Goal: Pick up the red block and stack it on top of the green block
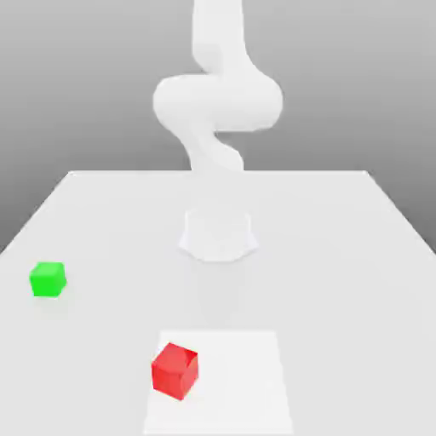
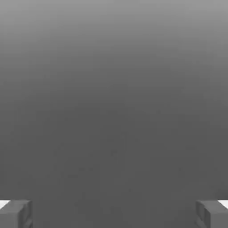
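Fingers [image 2: 15, 213] spread wide, operator: in the hand view your end effector [image 2: 114, 214] shows two grey fingertips far apart with nothing between them, so it is open and holding nothing. Past those tips you get a plain grey backdrop, with neither block near them.

Look to the exterior view and you have the white arm [image 1: 217, 102] rising from its round base [image 1: 218, 234] at the middle of the table [image 1: 341, 255], curling up out of the top of the picture. The red block [image 1: 175, 370] sits on the table in front of that base, resting on the left part of a paler square patch [image 1: 247, 383], turned a little so one corner faces you. The green block [image 1: 48, 279] stands on the table well apart from the red one, farther back and off to the exterior view's left. Both blocks sit flat, untouched, and well clear of your end effector.
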Robot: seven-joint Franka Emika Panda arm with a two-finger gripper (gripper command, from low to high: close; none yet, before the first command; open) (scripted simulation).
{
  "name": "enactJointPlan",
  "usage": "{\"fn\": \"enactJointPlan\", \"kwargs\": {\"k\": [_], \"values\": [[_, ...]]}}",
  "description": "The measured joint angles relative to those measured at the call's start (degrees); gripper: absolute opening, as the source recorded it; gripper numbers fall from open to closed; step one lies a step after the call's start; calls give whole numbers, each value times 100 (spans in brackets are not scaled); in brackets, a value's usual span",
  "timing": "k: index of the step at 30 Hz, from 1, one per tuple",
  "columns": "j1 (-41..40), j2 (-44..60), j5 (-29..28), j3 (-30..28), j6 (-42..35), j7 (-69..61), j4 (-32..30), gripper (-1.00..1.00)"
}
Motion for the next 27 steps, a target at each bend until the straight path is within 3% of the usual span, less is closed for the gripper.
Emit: {"fn": "enactJointPlan", "kwargs": {"k": [21, 27], "values": [[-755, 4396, -13, -18, 2254, 1498, -1805, 0], [-746, 5641, 18, -30, 3254, 1539, -1720, 0]]}}
